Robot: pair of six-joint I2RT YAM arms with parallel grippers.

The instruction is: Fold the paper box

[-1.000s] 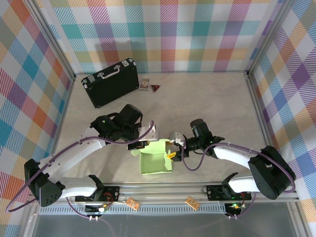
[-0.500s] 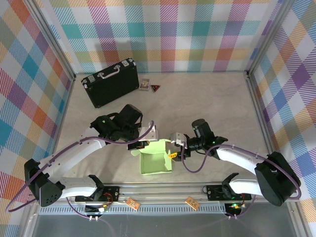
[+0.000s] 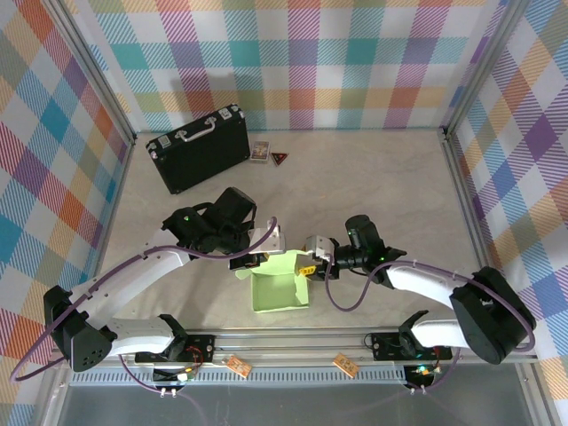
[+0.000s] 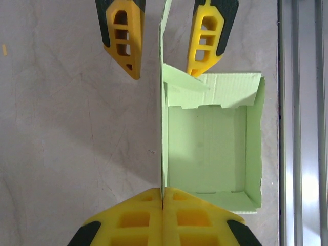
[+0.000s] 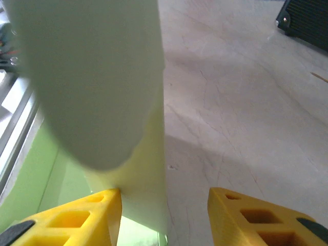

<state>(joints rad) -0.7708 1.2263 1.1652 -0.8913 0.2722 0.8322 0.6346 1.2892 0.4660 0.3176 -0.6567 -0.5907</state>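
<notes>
The paper box (image 3: 282, 297) is a pale green open tray near the table's front edge, with one long wall flap standing upright. My left gripper (image 3: 260, 260) is shut on the near end of that upright wall (image 4: 163, 154), its pads (image 4: 138, 215) pressed together on the card. My right gripper (image 3: 308, 267) straddles the far end of the same wall; its yellow fingers (image 4: 123, 36) stand one on each side. In the right wrist view the card (image 5: 138, 169) rests against the left finger (image 5: 77, 218), with a gap to the right one, so the right gripper (image 5: 164, 192) is open.
A black briefcase (image 3: 198, 147) lies at the back left, with two small cards (image 3: 259, 151) beside it. An aluminium rail (image 3: 293, 337) runs along the near edge, close to the box's front side. Checked walls enclose the table.
My right gripper has stayed at the end of the box's upright wall and its jaws have narrowed. The left gripper and the box have stayed put.
</notes>
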